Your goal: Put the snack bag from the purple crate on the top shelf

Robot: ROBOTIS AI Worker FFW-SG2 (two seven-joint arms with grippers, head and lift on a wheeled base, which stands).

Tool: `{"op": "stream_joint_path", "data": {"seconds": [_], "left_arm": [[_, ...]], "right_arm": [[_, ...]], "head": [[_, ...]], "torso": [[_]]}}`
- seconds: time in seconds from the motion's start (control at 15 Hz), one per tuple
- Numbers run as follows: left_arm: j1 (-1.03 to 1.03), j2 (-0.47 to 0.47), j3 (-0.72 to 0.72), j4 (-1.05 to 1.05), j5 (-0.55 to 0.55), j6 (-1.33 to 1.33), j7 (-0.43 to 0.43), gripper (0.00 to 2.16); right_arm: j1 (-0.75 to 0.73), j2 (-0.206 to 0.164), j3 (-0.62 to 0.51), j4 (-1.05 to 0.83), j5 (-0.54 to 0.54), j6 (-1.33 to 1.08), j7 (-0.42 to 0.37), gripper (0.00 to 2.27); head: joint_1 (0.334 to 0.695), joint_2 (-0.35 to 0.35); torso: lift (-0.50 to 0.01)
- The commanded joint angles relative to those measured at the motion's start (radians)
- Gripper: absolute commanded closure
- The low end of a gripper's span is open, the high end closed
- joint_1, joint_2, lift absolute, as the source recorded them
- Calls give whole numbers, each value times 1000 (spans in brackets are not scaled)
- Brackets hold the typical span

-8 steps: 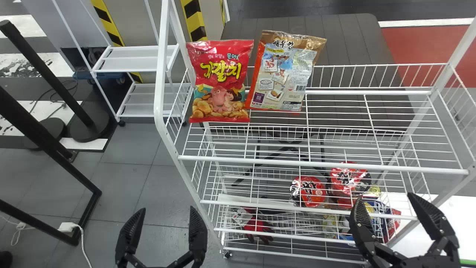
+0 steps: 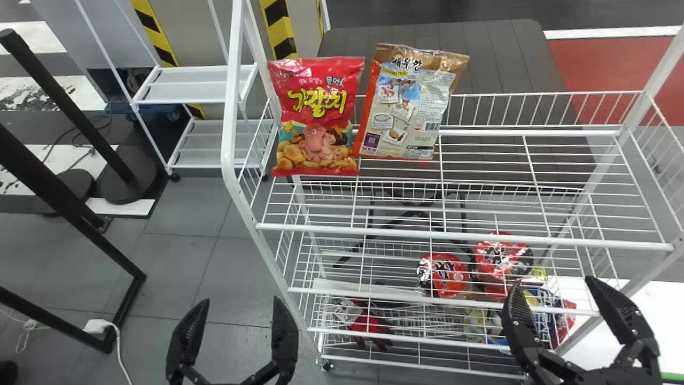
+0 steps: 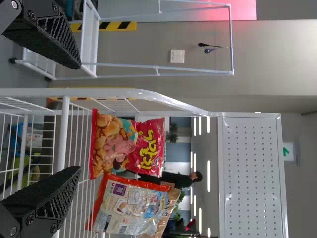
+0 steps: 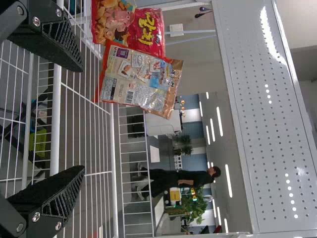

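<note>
Head view, upper centre: one red snack bag (image 2: 320,115), one brown-topped snack bag (image 2: 406,107), which stood on the top shelf (image 2: 465,235). Lower corners: my left gripper (image 2: 239,302), my right gripper (image 2: 553,284); both pairs of jaws stood wide. Wrist views added a perforated panel (image 3: 250,173).

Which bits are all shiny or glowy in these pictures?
Head view: little glints on the crinkly top of the brown-topped snack bag; left wrist view: a pinkish-red glow on a pale surface, plus bright ceiling lights; right wrist view: a white streak of glare on the panel with holes.
</note>
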Motion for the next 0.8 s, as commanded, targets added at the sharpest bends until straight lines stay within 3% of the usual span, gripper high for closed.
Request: {"op": "stream_joint_path", "data": {"seconds": [0.0,0.73], "left_arm": [[0,-1,0,0,0,-1,0,90],[0,-8,-6,5,-3,5,2,93]], "right_arm": [[0,-1,0,2,-1,0,-1,124],[-3,-7,-5,15,-29,-3,-2,124]], "head": [[695,142],[695,129]], "torso": [[0],[-31]]}}
